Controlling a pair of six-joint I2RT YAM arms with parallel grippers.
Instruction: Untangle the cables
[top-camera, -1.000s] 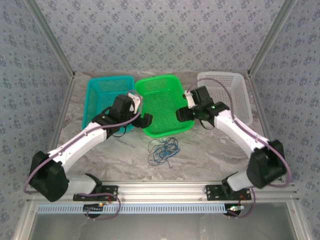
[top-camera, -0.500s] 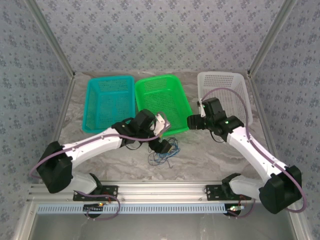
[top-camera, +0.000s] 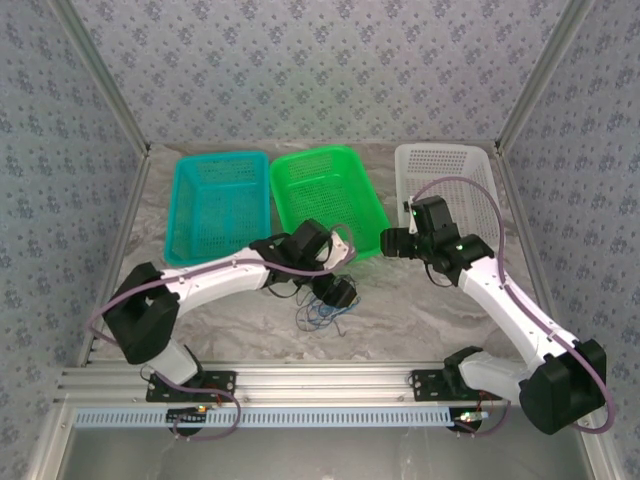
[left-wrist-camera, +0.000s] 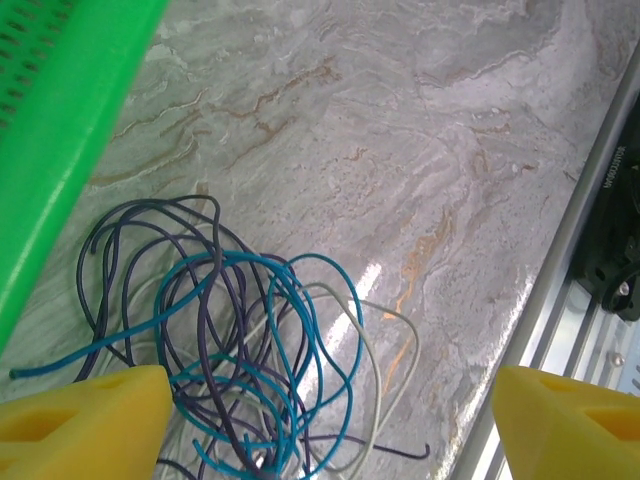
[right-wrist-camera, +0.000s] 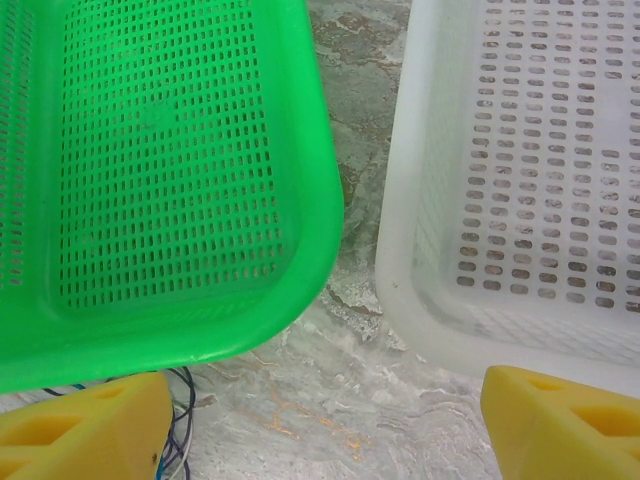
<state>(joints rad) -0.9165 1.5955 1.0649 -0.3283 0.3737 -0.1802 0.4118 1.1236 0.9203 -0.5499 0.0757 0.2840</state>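
The cables (top-camera: 322, 312) lie as one loose tangle of thin blue, dark and pale strands on the marble table, just in front of the green basket. My left gripper (top-camera: 335, 290) hovers over the tangle's upper right part. In the left wrist view the cables (left-wrist-camera: 240, 340) spread between and below the yellow fingers (left-wrist-camera: 90, 420) of the open left gripper (left-wrist-camera: 330, 425), nothing pinched. My right gripper (top-camera: 392, 242) is open above the gap between the green and white baskets. A few strands of the cables (right-wrist-camera: 180, 430) show by the left finger of the right gripper (right-wrist-camera: 325, 430).
Three baskets stand in a row at the back: teal (top-camera: 220, 157), green (top-camera: 310, 157) and white (top-camera: 440, 149). The green basket's rim (left-wrist-camera: 70, 130) is close to the tangle. The green rim (right-wrist-camera: 200, 340) and white wall (right-wrist-camera: 400, 250) flank bare marble. A metal rail (top-camera: 330, 380) bounds the near edge.
My left arm swung right and forward from the teal and green baskets down over the tangle. My right gripper moved right, off the green basket toward the gap by the white one.
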